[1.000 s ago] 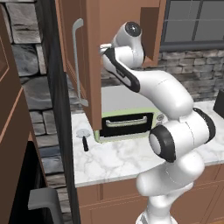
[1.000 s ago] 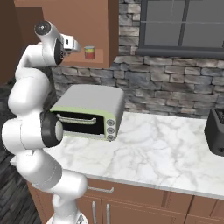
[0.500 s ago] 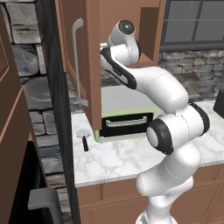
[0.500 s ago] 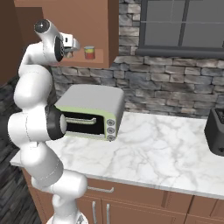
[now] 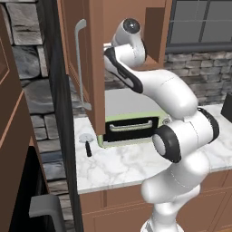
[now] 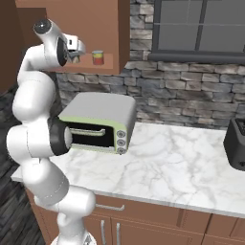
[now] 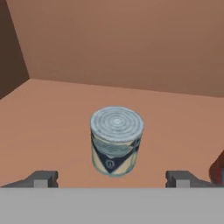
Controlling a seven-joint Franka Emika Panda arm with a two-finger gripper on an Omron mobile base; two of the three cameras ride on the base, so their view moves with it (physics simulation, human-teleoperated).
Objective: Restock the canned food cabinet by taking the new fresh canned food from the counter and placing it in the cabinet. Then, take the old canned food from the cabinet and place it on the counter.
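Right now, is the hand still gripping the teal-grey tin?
No: the teal-grey tin stands upright on the cupboard floor, with the fingertips spread wide on either side.

We saw the teal-grey tin [image 7: 116, 141] upright on the cabinet floor [image 7: 52, 127], a red tin's edge [image 7: 218, 169] at four o'clock.

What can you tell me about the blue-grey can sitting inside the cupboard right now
The can is short and round, with a ridged silver lid and a teal-grey label bearing a dark pattern and a cream band. It looks like metal. It stands upright on the cupboard floor, in front of the back wall. The open gripper has a fingertip on each side; nothing touches it.
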